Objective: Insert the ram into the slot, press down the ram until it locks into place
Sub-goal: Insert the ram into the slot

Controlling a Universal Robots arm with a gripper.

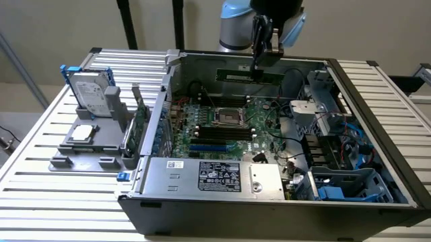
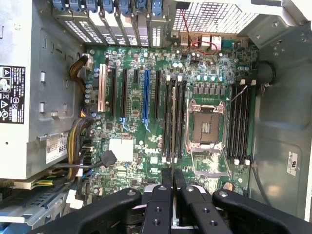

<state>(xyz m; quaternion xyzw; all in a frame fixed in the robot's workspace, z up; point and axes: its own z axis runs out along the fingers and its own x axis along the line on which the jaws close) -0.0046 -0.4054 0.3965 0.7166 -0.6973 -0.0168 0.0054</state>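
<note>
My gripper (image 1: 260, 64) hangs over the back of the open computer case, shut on the ram (image 1: 249, 76). The ram is a long green stick held level, well above the motherboard (image 1: 259, 131). In the wrist view the fingers (image 2: 161, 207) pinch the ram (image 2: 172, 195), which shows edge-on as a thin strip. Beneath it lie parallel black slots (image 2: 174, 119) beside the silver CPU socket (image 2: 207, 129), with another pair of slots (image 2: 240, 122) on the socket's other side. In the exterior view the black slots (image 1: 217, 133) sit just in front of the CPU socket (image 1: 225, 116).
A blue slot (image 2: 146, 97) and several expansion slots lie further along the board. A silver power supply (image 1: 215, 176) fills the case front. A drive cage with cables (image 1: 340, 151) is at the exterior view's right. A hard drive (image 1: 91, 96) stands on a grey holder outside the case.
</note>
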